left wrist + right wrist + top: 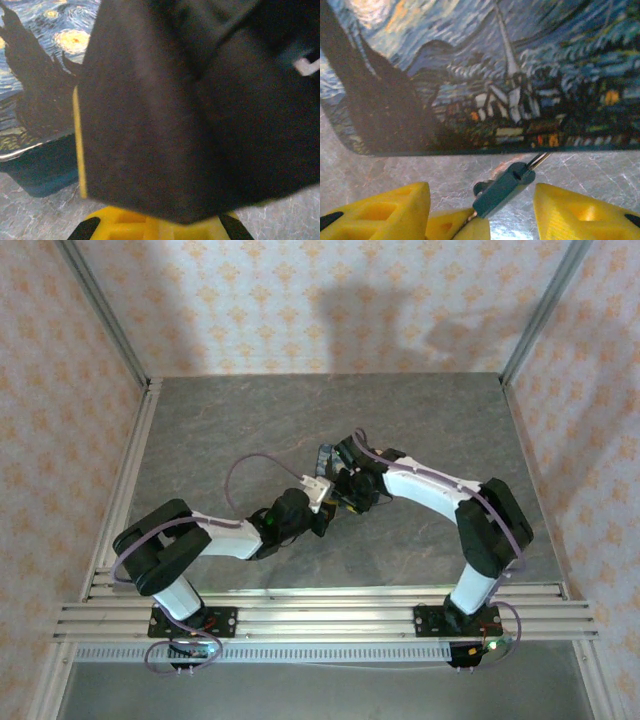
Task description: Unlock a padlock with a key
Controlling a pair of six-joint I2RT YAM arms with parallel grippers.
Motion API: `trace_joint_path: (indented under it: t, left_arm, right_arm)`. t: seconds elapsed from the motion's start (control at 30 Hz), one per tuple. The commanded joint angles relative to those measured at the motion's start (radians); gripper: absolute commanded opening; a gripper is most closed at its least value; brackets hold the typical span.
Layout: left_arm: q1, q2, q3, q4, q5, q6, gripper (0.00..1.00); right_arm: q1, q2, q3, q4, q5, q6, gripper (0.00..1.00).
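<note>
A small dark teal padlock (504, 189) hangs just above the table between the yellow fingers of my right gripper (481, 194), which stand open and clear of it on both sides. A thin metal shackle (540, 159) pokes from its far end. At its near end a pale metal sliver, the key (473, 215), runs into the closed yellow fingertips of my left gripper (462, 229). In the top view both grippers (325, 498) (347, 488) meet at the table's middle. In the left wrist view the right gripper's black body (200, 100) hides the fingertips of my left gripper (160, 226).
A flat box with a dark blue swirly night-sky print (485, 70) (35, 75) (325, 456) lies on the grey stone table (220, 430) just beyond the grippers. Patterned walls and metal rails (130, 490) bound the table.
</note>
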Motion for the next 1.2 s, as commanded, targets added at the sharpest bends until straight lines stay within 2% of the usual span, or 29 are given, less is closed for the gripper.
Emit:
trace_joint_path:
  t: [0.0, 0.33, 0.63, 0.87, 1.0, 1.17]
  left_arm:
    - [0.027, 0.033, -0.022, 0.062, 0.005, -0.11, 0.0]
    - [0.049, 0.08, -0.056, 0.139, -0.029, -0.252, 0.0]
    - [0.061, 0.069, -0.075, 0.163, -0.005, -0.341, 0.0]
    - [0.108, 0.096, -0.048, 0.189, 0.184, -0.399, 0.0]
    - [0.112, 0.107, -0.025, 0.178, 0.259, -0.386, 0.0]
    - [0.112, 0.125, 0.008, 0.133, 0.289, -0.45, 0.0]
  right_arm:
    - [0.006, -0.065, -0.012, 0.006, 0.024, -0.004, 0.57]
    - [0.006, -0.11, -0.053, 0.04, 0.041, 0.006, 0.58]
    - [0.001, -0.155, -0.172, 0.139, 0.078, 0.08, 0.51]
    - [-0.003, -0.208, -0.261, 0.222, 0.141, 0.132, 0.5]
    - [-0.006, -0.238, -0.303, 0.273, 0.172, 0.158, 0.53]
    - [-0.006, -0.245, -0.315, 0.297, 0.185, 0.17, 0.54]
